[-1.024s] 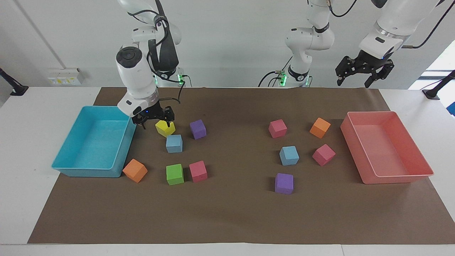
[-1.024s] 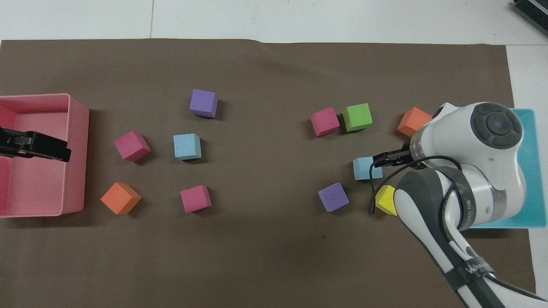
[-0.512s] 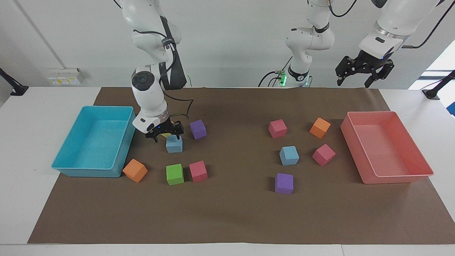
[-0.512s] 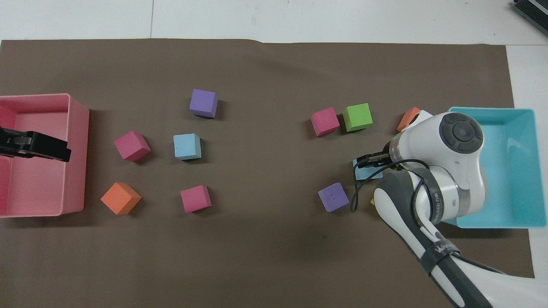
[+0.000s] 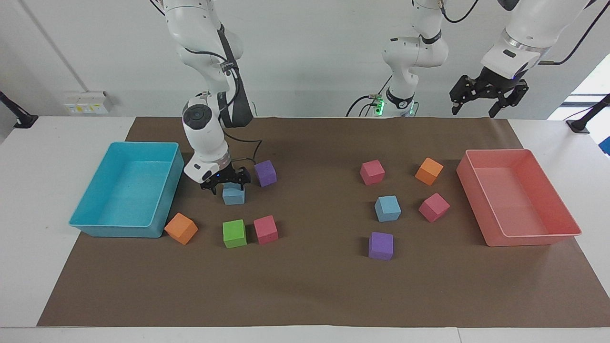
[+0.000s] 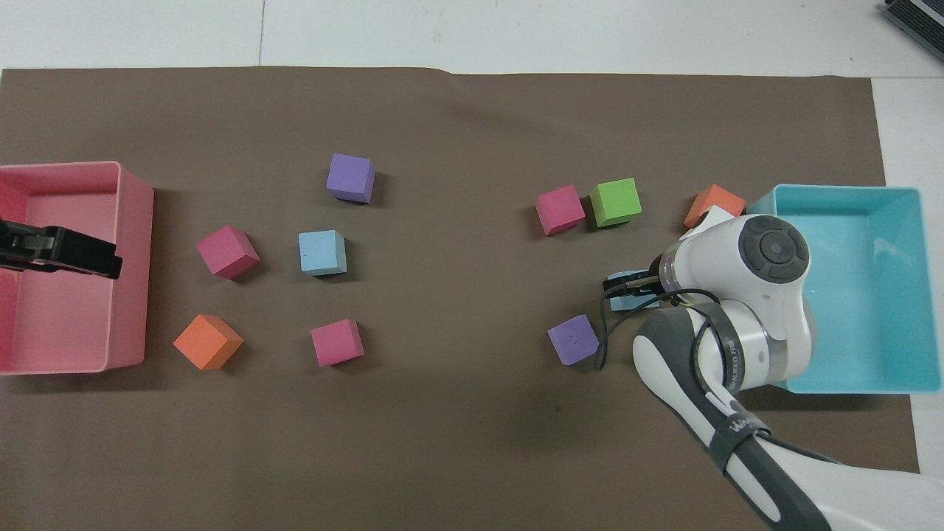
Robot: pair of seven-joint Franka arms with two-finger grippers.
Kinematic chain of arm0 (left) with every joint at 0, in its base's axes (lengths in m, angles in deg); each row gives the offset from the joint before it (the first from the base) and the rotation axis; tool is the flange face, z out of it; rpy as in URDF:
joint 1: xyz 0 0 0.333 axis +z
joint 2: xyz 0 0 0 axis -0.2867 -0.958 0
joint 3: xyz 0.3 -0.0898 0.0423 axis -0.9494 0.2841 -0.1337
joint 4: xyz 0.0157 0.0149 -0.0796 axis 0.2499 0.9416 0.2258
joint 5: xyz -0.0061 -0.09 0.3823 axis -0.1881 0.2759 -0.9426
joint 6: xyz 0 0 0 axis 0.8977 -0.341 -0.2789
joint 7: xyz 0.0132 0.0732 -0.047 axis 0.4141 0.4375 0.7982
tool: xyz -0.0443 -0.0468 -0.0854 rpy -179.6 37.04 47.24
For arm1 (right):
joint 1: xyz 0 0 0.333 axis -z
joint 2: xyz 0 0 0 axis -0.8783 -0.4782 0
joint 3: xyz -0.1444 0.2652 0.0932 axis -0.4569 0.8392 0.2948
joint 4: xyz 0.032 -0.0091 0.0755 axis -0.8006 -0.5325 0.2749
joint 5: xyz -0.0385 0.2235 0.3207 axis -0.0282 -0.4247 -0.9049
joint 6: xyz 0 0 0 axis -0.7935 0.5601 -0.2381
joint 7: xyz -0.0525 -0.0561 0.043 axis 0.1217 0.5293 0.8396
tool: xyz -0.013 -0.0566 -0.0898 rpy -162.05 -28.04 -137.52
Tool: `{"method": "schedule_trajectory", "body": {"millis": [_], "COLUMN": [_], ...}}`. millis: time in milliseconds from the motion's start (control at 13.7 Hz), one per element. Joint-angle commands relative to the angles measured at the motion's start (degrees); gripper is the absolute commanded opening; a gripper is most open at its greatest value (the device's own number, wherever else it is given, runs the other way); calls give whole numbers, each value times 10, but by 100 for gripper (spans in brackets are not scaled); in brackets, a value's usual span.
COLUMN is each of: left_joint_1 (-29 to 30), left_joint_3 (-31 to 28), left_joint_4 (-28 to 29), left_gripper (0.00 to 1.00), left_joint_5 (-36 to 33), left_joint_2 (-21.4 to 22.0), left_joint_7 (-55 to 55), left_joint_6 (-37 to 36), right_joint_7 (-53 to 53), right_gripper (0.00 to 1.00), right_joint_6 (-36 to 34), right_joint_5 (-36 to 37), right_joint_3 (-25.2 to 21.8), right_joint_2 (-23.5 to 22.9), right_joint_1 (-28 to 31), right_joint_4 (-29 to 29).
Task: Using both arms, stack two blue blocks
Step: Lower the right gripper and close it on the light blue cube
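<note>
One blue block (image 5: pixel 233 196) lies near the turquoise tray, and in the overhead view this blue block (image 6: pixel 625 302) is mostly covered by the arm. My right gripper (image 5: pixel 228 183) hangs open just over it, its fingers spread to either side of the block's top; from overhead the right gripper (image 6: pixel 627 284) shows as a dark tip above the block. Whether it touches I cannot tell. The other blue block (image 5: pixel 387 208) (image 6: pixel 322 253) sits among the cubes toward the left arm's end. My left gripper (image 5: pixel 476 107) waits open, raised, over the pink tray (image 6: pixel 133 221).
Turquoise tray (image 5: pixel 124 229) at the right arm's end, pink tray (image 5: pixel 533 238) at the left arm's. Close around the covered block: purple cube (image 5: pixel 265 172), green cube (image 5: pixel 234 233), pink cube (image 5: pixel 265 229), orange cube (image 5: pixel 181 228). Around the other: pink, orange and purple cubes.
My right gripper moved away from the turquoise tray, and came down over the blue block. The yellow cube is now hidden by the arm. The left arm stayed still.
</note>
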Motion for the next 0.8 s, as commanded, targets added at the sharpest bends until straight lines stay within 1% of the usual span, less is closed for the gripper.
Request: {"method": "schedule_trajectory", "body": {"millis": [0,366,732], "left_joint_1": [10,10,10], "left_joint_3": [6,6,6], "left_joint_4": [6,6,6], "left_gripper": [100,100,100], "left_joint_5": [-3,-3,-3], "left_joint_2": [10,10,10], "left_joint_7": [-8,-7,-8], "left_joint_6": [-6,-6,-6], "right_joint_7": [9,9,16], "right_gripper": [100,100,100], "right_joint_6": [29,30,0], "right_joint_5": [-12,-21,-22], "right_joint_3": [0,0,0], "right_joint_2": [-14,-19,-8], "right_joint_1": [1,-5,-5], "right_joint_4": [-20,-15,3]}}
